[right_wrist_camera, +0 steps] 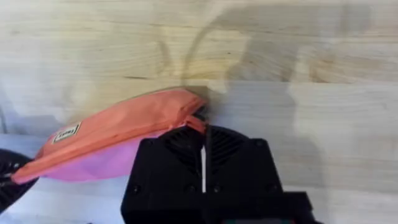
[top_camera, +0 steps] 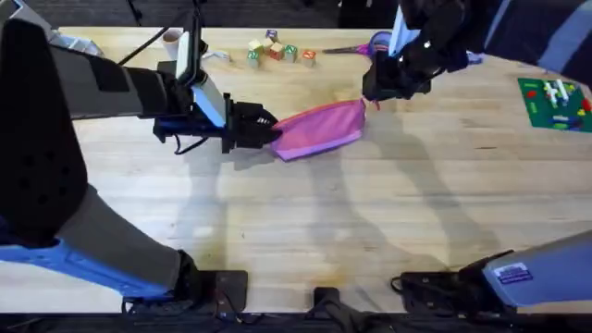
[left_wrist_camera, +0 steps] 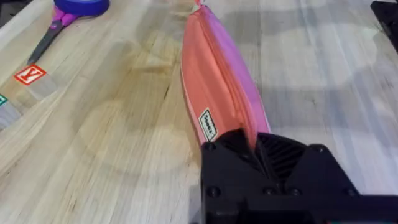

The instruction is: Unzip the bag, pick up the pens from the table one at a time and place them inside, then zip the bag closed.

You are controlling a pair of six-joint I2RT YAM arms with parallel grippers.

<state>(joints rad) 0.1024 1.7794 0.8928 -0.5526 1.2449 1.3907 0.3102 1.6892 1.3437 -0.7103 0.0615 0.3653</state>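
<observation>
left gripper (top_camera: 266, 127) is clamped on one end of the bag (top_camera: 319, 129) mid-table (top_camera: 370, 213), and right gripper (top_camera: 375, 92) is pinched shut at the far end, on the zipper tab by the look of it. this reads as a zipper step; next comes a steady pull along the top edge. the left wrist view catches scissors (left_wrist_camera: 65, 15) and a letter block (left_wrist_camera: 29, 74) nearby.

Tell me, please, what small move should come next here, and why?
Probably the right tool should draw away from the left tool: each is shut on an opposite end of the oblong pink fabric pouch, the right apparently at the zipper end, and no pens are visible.
</observation>
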